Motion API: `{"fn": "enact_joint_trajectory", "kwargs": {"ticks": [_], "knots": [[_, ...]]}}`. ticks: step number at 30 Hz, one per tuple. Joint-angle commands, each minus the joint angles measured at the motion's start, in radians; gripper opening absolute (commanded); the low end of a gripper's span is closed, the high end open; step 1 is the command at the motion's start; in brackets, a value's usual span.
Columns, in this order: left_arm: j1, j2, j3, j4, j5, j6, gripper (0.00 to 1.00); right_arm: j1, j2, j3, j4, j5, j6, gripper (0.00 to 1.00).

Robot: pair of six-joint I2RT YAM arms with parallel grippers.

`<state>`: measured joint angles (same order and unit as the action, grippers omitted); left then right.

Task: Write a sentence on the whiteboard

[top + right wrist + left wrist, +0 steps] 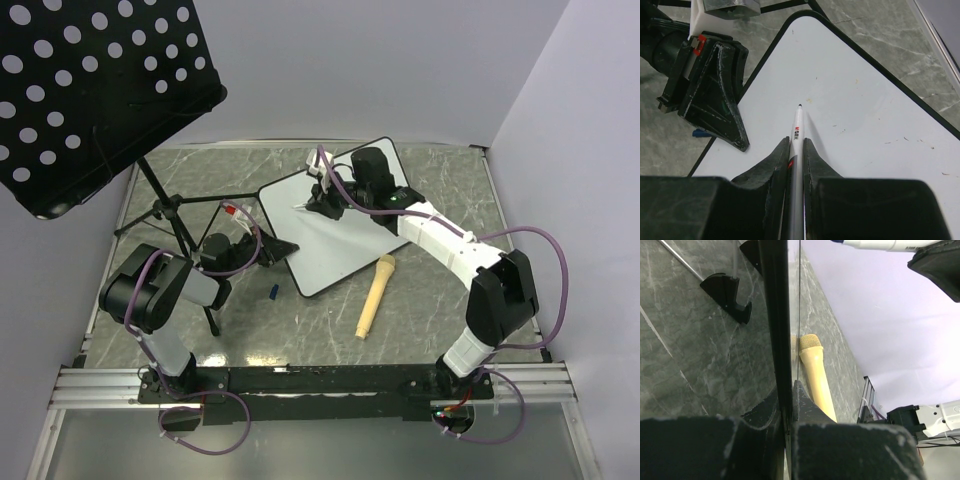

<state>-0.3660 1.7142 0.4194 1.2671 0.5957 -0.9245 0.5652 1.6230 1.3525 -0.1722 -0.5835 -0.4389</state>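
Observation:
The whiteboard (335, 235) lies tilted on the marble table, its white face (865, 115) bare except for small specks. The sentence is not in view. My right gripper (796, 141) is shut on a white marker (798, 125). The marker's dark tip sits just above or on the board near its upper left corner; contact cannot be told. In the top view the right gripper (318, 203) hovers over the board's far left part. My left gripper (788, 387) is shut on the board's thin black rim (781, 315), at the left edge (268, 250).
A yellow microphone-shaped object (375, 297) lies just right of the board's near corner. A small blue cap (272, 292) rests beside the left gripper. A black perforated music stand (90, 90) overhangs the far left, with tripod legs (170, 215) on the table.

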Motion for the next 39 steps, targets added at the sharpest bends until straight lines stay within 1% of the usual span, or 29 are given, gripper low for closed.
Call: {"fn": "enact_joint_trajectory", "kwargs": {"ticks": [1,17,39], "knots": [[-0.010,-0.013,0.030,0.157,0.038,0.030,0.01,0.012,0.023,0.056,0.027,0.007,0.009,0.00],[-0.014,-0.014,0.032,0.150,0.038,0.036,0.01,0.030,0.089,0.123,-0.013,0.013,0.009,0.00],[-0.014,-0.034,0.045,0.107,0.026,0.062,0.01,0.032,0.006,0.008,-0.069,-0.047,-0.044,0.00]]}}
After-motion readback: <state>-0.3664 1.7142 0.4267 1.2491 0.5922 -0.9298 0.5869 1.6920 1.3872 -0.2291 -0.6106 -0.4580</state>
